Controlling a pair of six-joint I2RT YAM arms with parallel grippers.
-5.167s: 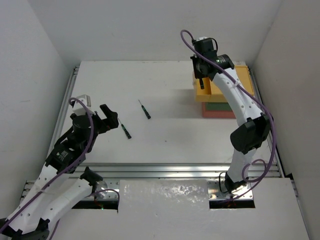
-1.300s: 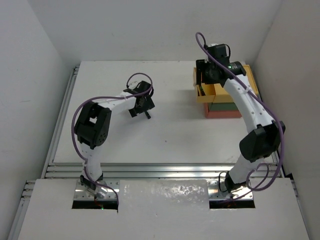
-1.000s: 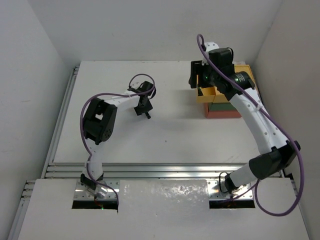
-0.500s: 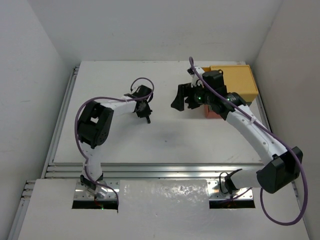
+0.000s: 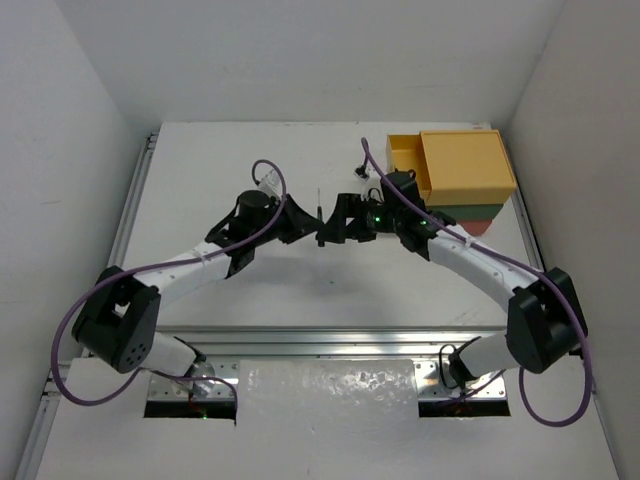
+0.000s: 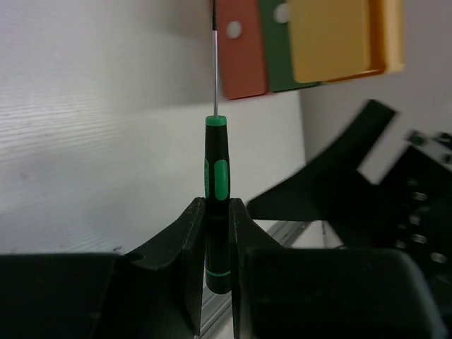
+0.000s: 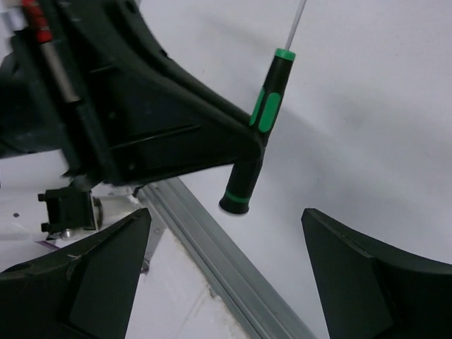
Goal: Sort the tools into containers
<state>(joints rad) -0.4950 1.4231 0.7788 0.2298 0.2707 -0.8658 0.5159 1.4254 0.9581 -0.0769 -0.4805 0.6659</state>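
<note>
A thin screwdriver [image 6: 216, 173] with a black-and-green handle stands upright between the fingers of my left gripper [image 6: 217, 212], which is shut on its handle. The top view shows this left gripper [image 5: 306, 226] above the middle of the table, the screwdriver [image 5: 317, 203] with its shaft pointing toward the back. My right gripper [image 5: 335, 224] faces it closely, open wide. In the right wrist view the screwdriver [image 7: 263, 138] hangs just beyond the right gripper [image 7: 226, 272], not between its fingers. The containers stand stacked at the back right: yellow [image 5: 467, 163], dark green [image 5: 455, 212], red-orange [image 5: 482, 227].
The yellow box's drawer [image 5: 404, 157] is pulled out to the left. An aluminium rail [image 5: 330, 336] runs along the near table edge and shows below the screwdriver in the right wrist view. White walls close in the left, right and back sides.
My left gripper shut on the screwdriver and lifted it from the table toward the middle. My right gripper left the yellow drawer, swung left to face it and opened wide.
</note>
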